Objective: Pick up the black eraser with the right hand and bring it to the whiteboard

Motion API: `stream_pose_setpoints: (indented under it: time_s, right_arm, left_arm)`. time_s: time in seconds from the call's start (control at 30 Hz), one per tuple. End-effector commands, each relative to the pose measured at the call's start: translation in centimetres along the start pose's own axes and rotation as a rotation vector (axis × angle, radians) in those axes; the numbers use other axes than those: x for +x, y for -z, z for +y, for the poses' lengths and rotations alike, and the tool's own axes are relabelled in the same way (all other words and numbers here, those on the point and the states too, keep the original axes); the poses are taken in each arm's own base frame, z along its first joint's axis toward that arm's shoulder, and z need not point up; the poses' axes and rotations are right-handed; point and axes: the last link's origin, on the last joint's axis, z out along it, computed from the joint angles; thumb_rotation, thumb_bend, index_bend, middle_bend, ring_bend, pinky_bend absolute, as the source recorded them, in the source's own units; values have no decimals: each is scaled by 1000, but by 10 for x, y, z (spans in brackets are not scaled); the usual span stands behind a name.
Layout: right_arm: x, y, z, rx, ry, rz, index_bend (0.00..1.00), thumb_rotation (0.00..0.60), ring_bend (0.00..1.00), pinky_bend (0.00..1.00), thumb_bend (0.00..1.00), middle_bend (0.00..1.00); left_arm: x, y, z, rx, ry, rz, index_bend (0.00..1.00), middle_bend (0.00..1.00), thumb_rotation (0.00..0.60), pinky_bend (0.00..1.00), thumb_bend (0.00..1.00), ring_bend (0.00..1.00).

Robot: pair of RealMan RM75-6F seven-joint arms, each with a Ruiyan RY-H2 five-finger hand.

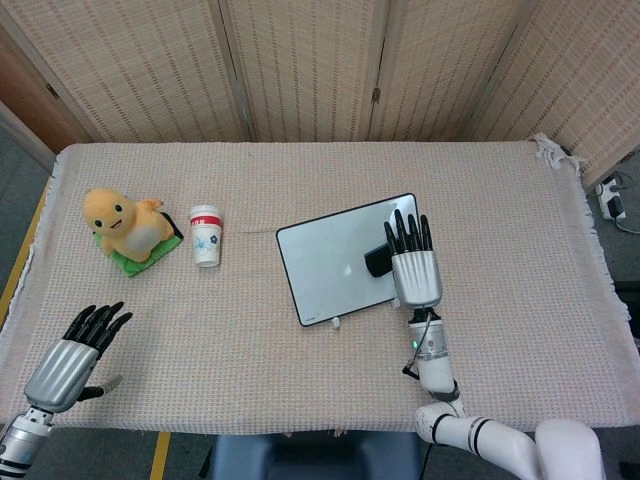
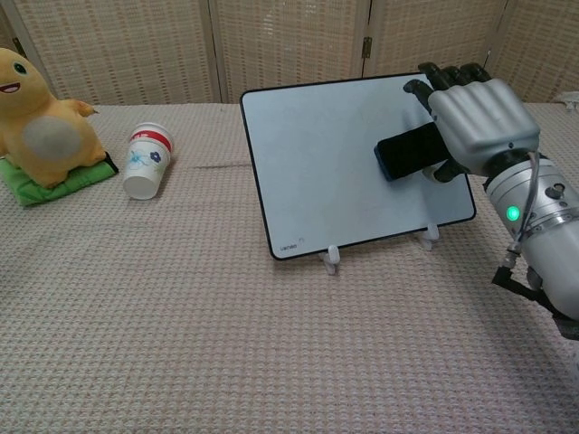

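The whiteboard (image 1: 330, 258) (image 2: 335, 163) leans upright on small white feet at mid-table. My right hand (image 1: 414, 266) (image 2: 475, 122) grips the black eraser (image 1: 378, 260) (image 2: 409, 152) and holds it over the board's right part, at or very near the surface. Whether it touches cannot be told. My left hand (image 1: 75, 355) hovers over the table's near left corner, fingers spread, holding nothing, far from the board.
A yellow plush toy (image 1: 126, 221) (image 2: 41, 127) sits on a green cloth (image 1: 139, 255) at the left. A white paper cup (image 1: 206, 235) (image 2: 147, 160) with a red band stands beside it. A beige woven cloth (image 1: 300, 360) covers the table; folding screens stand behind.
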Motion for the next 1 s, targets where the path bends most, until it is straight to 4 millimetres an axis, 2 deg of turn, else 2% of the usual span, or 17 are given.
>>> stream_pose_setpoints:
  time_s: [0.03,0.17,0.27,0.4,0.5,0.6,0.7,0.8,1.0]
  right_arm:
    - [3,8,7,14,-3,7,111,600,14,0,254,0]
    - [13,31,24,43,-36,8,94,600,0,0,254,0]
    - [26,61,45,60,-77,-16,62,600,0,0,254,0]
    - [53,112,82,64,-108,-117,3,600,0,0,254,0]
    - [70,148,110,52,-99,-209,0,600,0,0,254,0]
    - [78,181,138,28,-90,-247,0,600,0,0,255,0]
    - [75,212,160,14,-79,-234,0,600,0,0,254,0]
    - [72,231,172,5,-125,-234,0,600,0,0,254,0]
    - [78,236,177,30,-142,-192,0,600,0,0,254,0]
  left_arm:
    - [0,0,0,3,-2,2,0,0,600,0,230,0]
    - [0,-1,-1,11,-7,4,0,0,600,0,231,0]
    - [-1,-3,-1,20,-14,4,0,0,600,0,231,0]
    - [-3,-6,0,33,-31,13,0,0,600,0,231,0]
    - [-3,-7,0,41,-45,35,0,0,600,0,231,0]
    - [-2,-7,-1,46,-53,48,0,0,600,0,230,0]
    - [-2,-6,-2,55,-70,58,0,0,600,0,231,0]
    - [-4,-5,0,57,-89,64,0,0,600,0,231,0]
    - [-5,-3,3,69,-110,77,0,0,600,0,231,0]
